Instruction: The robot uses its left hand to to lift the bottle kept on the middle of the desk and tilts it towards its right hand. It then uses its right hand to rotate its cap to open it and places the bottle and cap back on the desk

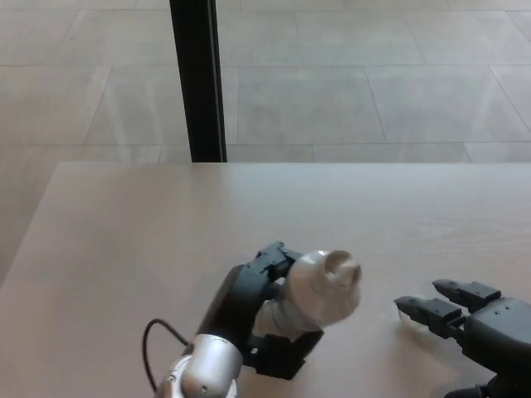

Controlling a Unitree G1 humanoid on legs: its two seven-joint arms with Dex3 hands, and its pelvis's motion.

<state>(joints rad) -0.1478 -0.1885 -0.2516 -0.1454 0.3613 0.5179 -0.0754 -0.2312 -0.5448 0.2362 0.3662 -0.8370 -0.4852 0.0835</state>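
Pale wooden table (124,232), grey tiled floor (348,83) beyond; left hand (257,311) grips the bottle (319,286), right hand (465,319) spread, empty.

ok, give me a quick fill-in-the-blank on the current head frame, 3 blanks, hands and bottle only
1. The translucent white plastic bottle is held by the robot's ____ hand.
2. The bottle's neck carries no ____; its mouth is bare.
3. The black right hand holds nothing, its fingers apart, so it is ____.

Missing words: left; cap; open
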